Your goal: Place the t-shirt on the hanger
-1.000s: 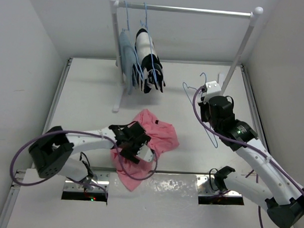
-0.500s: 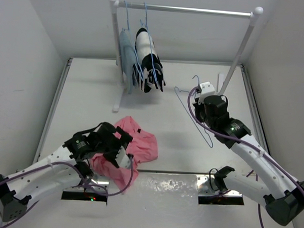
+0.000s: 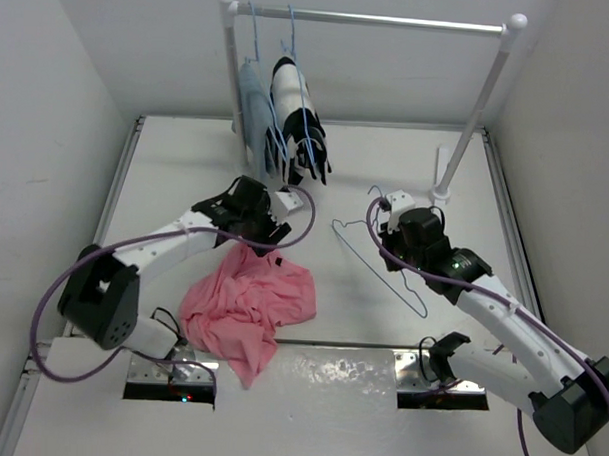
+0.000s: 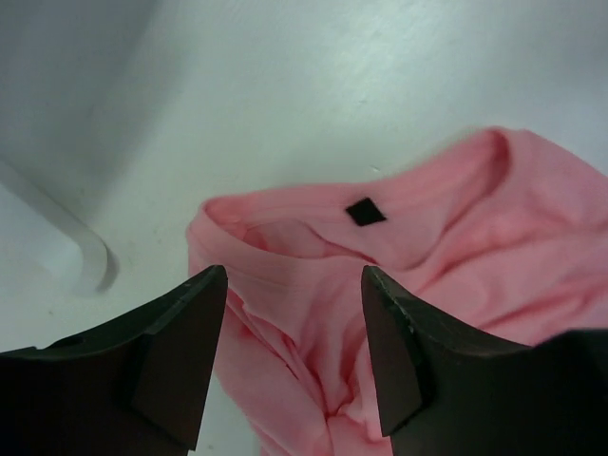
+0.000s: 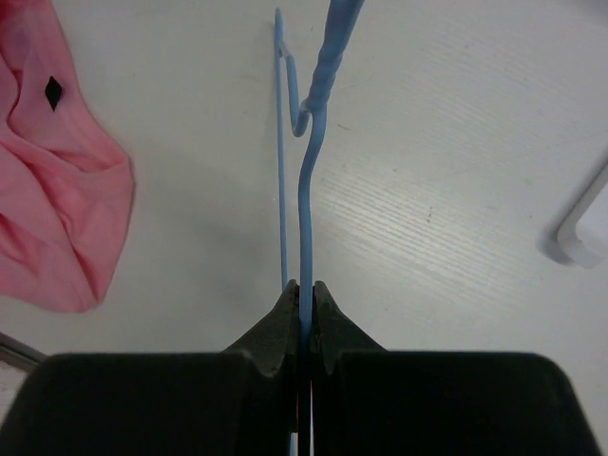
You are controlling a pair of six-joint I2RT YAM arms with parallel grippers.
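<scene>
Your left claw has swung from the near side of the t-shirt to its far side. It now hangs with its fingers apart just above the collar, gripping nothing, so a fresh grasp is likely needed. The shirt lies crumpled toward the near left of the tabletop. Your right claw, clamped on the hanger, has carried it leftward, nearer the shirt.
</scene>
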